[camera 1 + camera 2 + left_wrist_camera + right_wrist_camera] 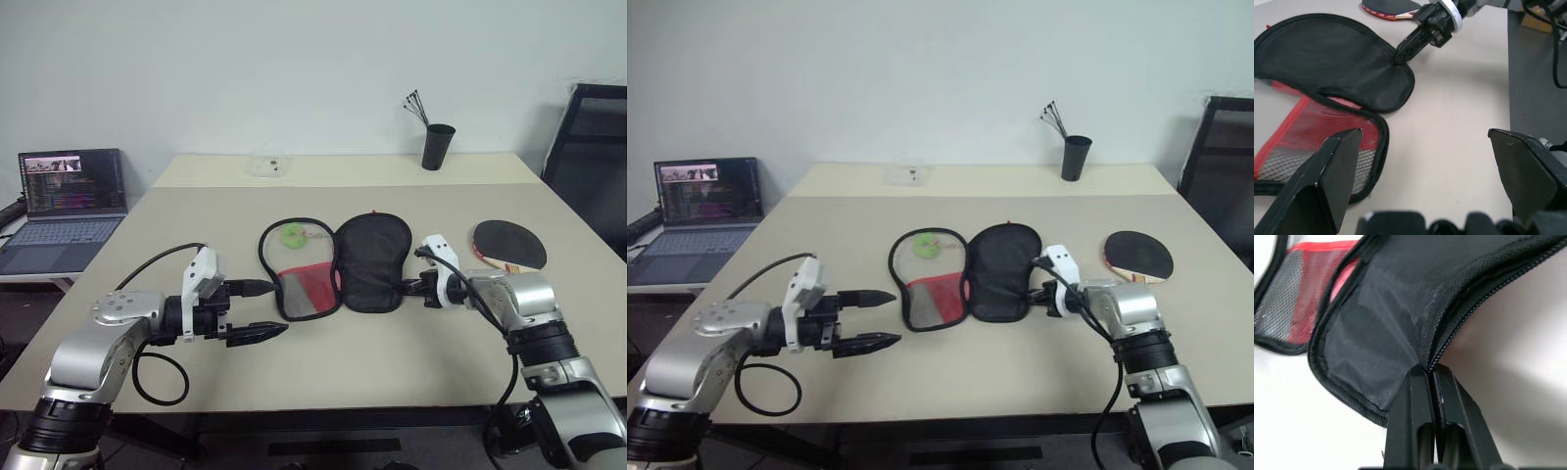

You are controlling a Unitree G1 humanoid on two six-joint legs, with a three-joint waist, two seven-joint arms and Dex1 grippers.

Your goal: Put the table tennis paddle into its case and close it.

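Right gripper [1432, 374] pinches the zippered edge of the open case [370, 259]; left gripper [257, 309] hangs spread, holding nothing.
No lettering is readable. Case lies mid-table, black lining up, red mesh half beside it; table tennis paddle [509, 244] lies right, on the table [392, 362].

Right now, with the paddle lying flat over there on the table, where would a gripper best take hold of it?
Probably by the wooden handle of the table tennis paddle, coming from the near side. The paddle lies flat with its broad round face on the table, which gives the jaws nothing to close on; the narrow handle points toward the right gripper.
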